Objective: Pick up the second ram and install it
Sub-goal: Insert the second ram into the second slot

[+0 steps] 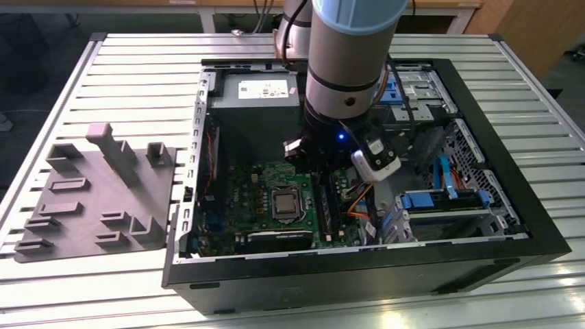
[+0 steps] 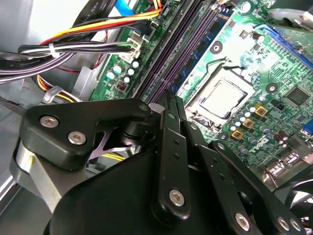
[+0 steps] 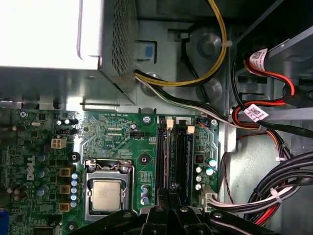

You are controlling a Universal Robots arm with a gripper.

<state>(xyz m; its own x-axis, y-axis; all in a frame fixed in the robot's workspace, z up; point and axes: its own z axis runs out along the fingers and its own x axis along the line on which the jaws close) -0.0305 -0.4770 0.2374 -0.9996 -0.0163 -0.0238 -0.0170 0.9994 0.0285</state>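
**Gripper over the memory slots**

The gripper stands just above the motherboard's slots, its fingers pressed together — apparently pinching the second ram edge-on, long axis parallel to the slots directly below.

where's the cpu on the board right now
The cpu sits in its socket on the green motherboard, beside the black memory slots; in the exterior view it lies to the exterior view's left of the gripper.

Wrist views close above motherboard; exterior overhead.
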